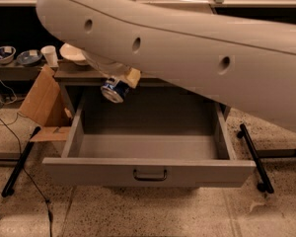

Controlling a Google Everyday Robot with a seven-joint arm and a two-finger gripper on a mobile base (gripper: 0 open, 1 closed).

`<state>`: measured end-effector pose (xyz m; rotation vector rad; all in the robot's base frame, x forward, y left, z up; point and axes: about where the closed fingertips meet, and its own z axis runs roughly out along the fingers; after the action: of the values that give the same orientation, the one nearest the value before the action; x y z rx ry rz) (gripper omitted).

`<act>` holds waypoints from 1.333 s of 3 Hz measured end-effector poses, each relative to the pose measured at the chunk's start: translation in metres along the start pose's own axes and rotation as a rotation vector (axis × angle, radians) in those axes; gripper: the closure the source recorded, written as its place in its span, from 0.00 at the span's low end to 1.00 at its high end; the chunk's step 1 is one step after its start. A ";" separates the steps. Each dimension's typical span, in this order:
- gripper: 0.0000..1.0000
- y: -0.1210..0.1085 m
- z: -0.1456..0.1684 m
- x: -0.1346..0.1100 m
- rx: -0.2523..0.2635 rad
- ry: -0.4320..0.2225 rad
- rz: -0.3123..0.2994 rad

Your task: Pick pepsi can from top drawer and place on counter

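Grey wood-like board forms the wide, shallow top drawer (202,171), which stands pulled well out toward the near side of the scene. Its flat front panel carries a small dark pull handle (149,175) at the centre.

Above the drawer's far left corner, the small dark blue metal pepsi can (112,91) hangs in the air. It is clear of the drawer floor and roughly level with the front edge of the cabinet top. It is tilted, with one silver end turned toward the near left.

The gripper (119,84) has the can clamped, its fingers closed against the can's sides. One pale beige finger pad (133,77) shows just to the right of the can.

A thick off-white robot arm (187,48) sweeps across the upper part of the scene from far left to right and hides most of the cabinet top. Only a strip of the glossy grey-brown tabletop (68,71) shows at the left. A shallow white bowl (70,53) sits on that strip, partly behind the arm.

Just left of the cabinet, a brown cardboard box (42,100) leans with a flap folded out. Farther left, on a low dark shelf, stand a small white cup (50,56) and two bluish bowls (28,57).

Black metal bars (254,157) rest on the speckled floor on either side of the drawer. A thin black cable (37,191) trails across the floor at the near left.
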<state>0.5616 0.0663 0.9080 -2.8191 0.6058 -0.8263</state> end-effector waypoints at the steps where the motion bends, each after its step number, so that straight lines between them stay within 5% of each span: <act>1: 1.00 -0.015 -0.006 0.039 0.001 0.084 0.057; 3: 1.00 -0.012 -0.002 0.047 -0.005 0.109 0.061; 4: 1.00 0.012 0.008 0.062 -0.013 0.120 0.095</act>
<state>0.6094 0.0295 0.9286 -2.7426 0.7584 -0.9817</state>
